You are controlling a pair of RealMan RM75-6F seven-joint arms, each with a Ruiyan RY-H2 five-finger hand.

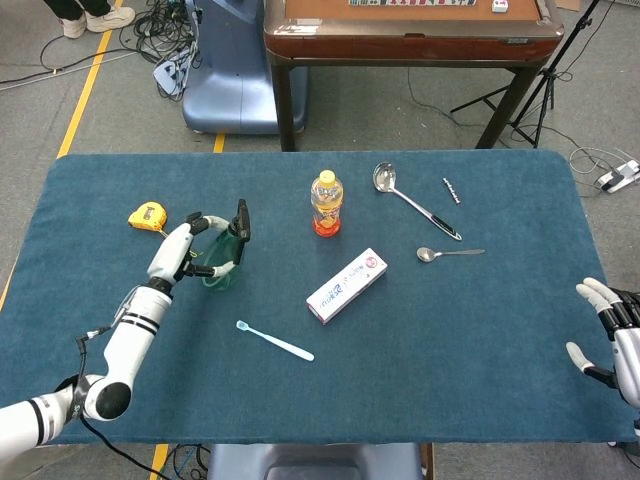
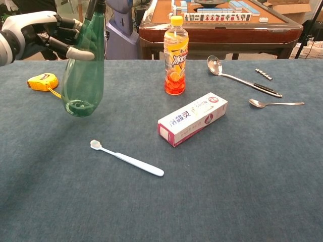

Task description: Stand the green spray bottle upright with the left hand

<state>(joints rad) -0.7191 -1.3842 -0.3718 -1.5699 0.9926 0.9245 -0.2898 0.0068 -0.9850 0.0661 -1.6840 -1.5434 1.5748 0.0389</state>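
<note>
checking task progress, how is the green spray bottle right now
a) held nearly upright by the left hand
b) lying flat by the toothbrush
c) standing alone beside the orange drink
a: the left hand grips the green spray bottle near its neck, base down at the table.

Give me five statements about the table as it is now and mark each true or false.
1. The green spray bottle is lying flat on the table. False: it is nearly upright, its base at the cloth.
2. The left robot hand grips the bottle near its top. True.
3. The toothbrush lies nearer the camera than the toothpaste box in the chest view. True.
4. The right robot hand holds the small spoon. False: it holds nothing, fingers apart at the table's right edge, far from the spoon.
5. The orange drink bottle has tipped over. False: it stands upright with its yellow cap on.
</note>
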